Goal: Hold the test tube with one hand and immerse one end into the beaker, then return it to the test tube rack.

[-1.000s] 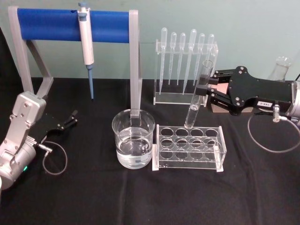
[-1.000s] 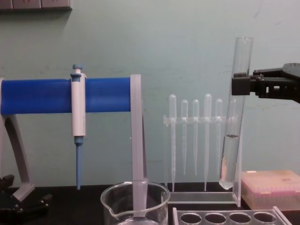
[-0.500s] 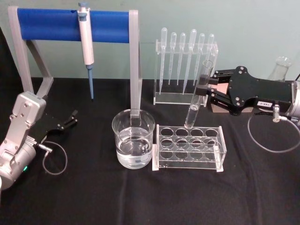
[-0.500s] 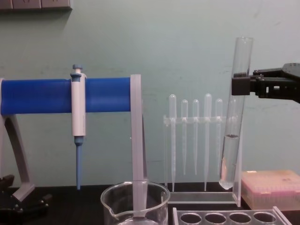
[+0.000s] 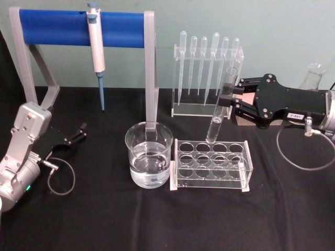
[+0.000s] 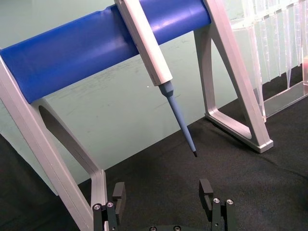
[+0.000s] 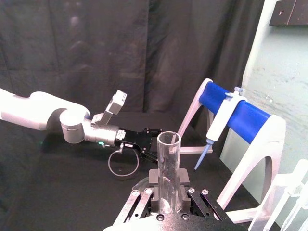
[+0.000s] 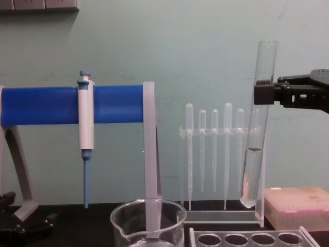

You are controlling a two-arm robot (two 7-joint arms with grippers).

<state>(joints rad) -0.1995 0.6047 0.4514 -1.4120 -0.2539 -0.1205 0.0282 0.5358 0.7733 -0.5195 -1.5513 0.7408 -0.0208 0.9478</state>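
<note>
Head view shows me the right gripper point(image 5: 226, 98) clamped on the test tube point(image 5: 215, 123), tilted just above the rack point(image 5: 209, 180) beside the beaker point(image 5: 148, 157) mid-worktop point(image 5: 157, 225), while my left gripper point(image 5: 81, 132) sits open-fingered near the left edge.

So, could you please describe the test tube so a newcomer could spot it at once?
On the black table, find the clear rack beside the beaker. Above its back row the right hand holds the long, slightly tilted test tube. Unlike the thin bulb-topped pipettes behind, it is wider, open-rimmed and round-bottomed.
</note>
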